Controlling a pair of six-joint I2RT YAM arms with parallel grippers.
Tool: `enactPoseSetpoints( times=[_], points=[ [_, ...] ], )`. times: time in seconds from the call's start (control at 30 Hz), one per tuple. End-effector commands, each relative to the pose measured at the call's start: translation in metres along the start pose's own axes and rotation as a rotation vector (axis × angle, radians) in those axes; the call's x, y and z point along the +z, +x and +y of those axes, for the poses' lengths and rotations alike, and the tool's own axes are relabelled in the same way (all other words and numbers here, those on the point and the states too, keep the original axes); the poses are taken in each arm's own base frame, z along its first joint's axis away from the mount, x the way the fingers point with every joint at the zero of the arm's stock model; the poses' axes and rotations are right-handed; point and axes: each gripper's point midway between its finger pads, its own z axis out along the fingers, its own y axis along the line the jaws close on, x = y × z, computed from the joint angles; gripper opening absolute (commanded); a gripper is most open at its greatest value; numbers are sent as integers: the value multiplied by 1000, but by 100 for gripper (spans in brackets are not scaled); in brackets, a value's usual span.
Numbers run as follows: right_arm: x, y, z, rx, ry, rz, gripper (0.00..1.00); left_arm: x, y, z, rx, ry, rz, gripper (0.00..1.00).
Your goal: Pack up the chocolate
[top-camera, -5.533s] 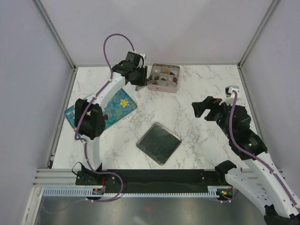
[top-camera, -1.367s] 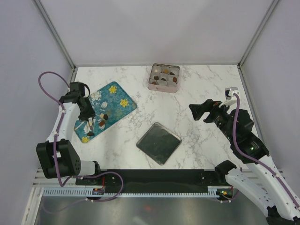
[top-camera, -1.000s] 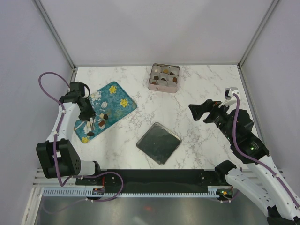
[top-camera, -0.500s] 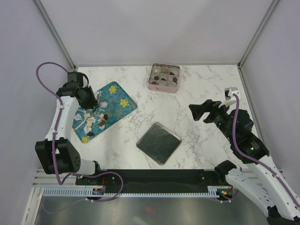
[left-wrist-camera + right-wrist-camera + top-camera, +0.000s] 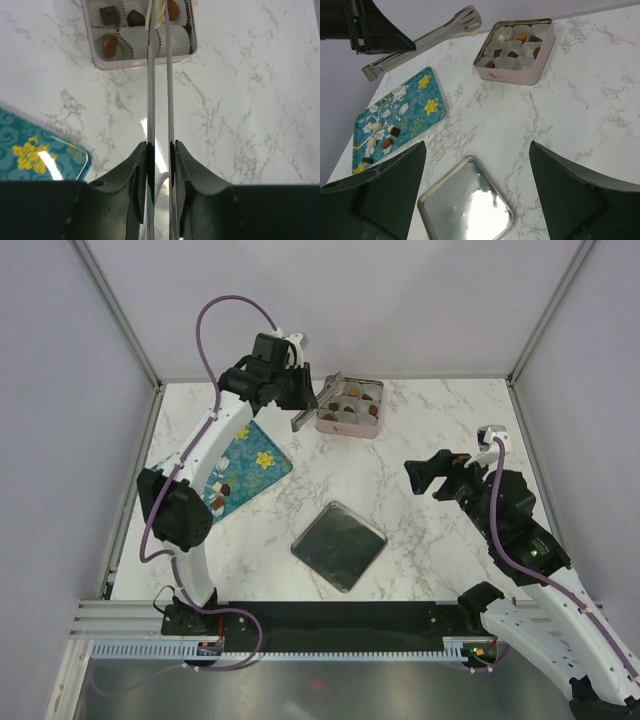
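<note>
Chocolate sits pinched in tongs' tips, ahead of left gripper.

Lab test cell, grey panel walls, aluminium frame

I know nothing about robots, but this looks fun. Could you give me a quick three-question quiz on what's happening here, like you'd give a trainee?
1. True or false: the jaws of the left gripper clamp a pair of metal tongs.
2. What sits between the tongs' tips? A: a pale chocolate. B: a dark chocolate. C: nothing.
3. In one word, how do the jaws of the right gripper stand?
Key: 1 true; 2 A; 3 open.
</note>
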Motion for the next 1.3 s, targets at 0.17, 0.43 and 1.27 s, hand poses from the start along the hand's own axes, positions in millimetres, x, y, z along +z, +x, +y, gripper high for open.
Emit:
enactPoseSetpoints(
  times=[0.17, 0.43, 1.27],
  points=[
    [-1, -22, 0, -22, 31, -51, 93, 63, -4, -30, 43, 125, 2, 21],
    [1, -16, -3, -26, 44, -36, 93, 90, 28, -11, 37, 67, 76, 22],
    [3, -12, -4, -20, 43, -25, 93, 81, 19, 2, 77, -9, 34, 40]
  ],
)
